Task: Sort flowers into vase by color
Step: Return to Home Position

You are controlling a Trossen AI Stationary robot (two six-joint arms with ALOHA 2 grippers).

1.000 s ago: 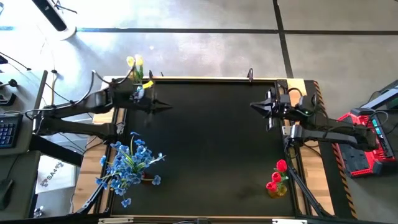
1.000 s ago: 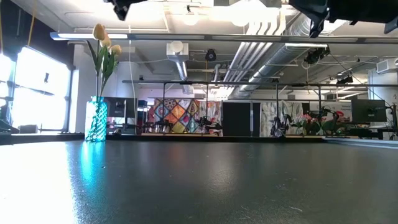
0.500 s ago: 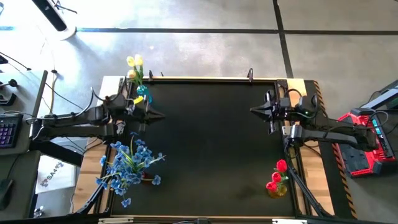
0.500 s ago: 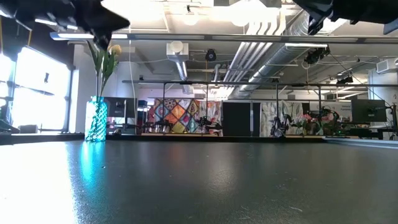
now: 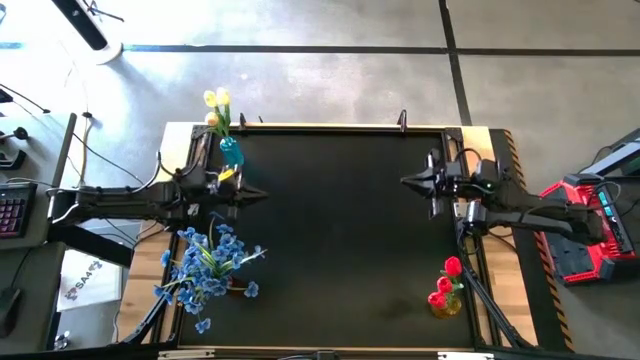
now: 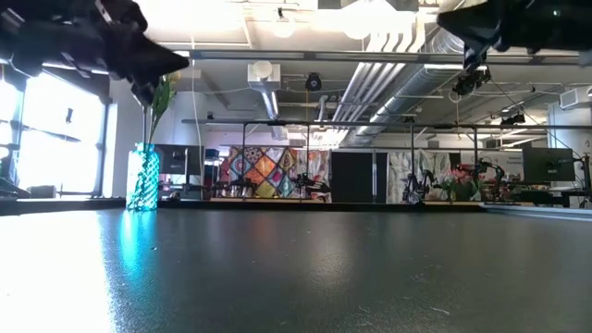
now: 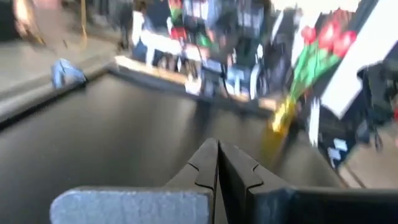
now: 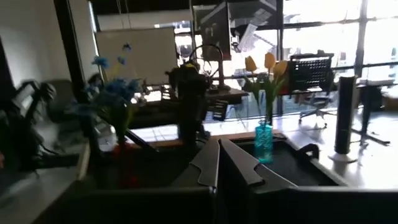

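Observation:
Cream-yellow tulips (image 5: 215,98) stand in a teal vase (image 5: 231,151) at the table's far left corner; the vase also shows in the low view (image 6: 141,178). Blue blossom sprays (image 5: 205,265) stand in a vase near the near left corner. Red tulips (image 5: 447,282) stand in an amber vase (image 5: 445,305) at the near right. My left gripper (image 5: 262,195) is shut and empty, above the table between the teal vase and the blue sprays. My right gripper (image 5: 404,182) is shut and empty, above the table's right side.
The black table top (image 5: 340,250) lies bare between the two grippers. Both arms hang high in the low view, the left arm (image 6: 92,42) in front of the tulip stems. A red device (image 5: 585,225) sits off the table's right edge.
My left gripper has moved away from the teal vase toward the table's near edge and come lower, staying shut. My right gripper has drifted a little toward the near edge. The flowers and vases have kept still.

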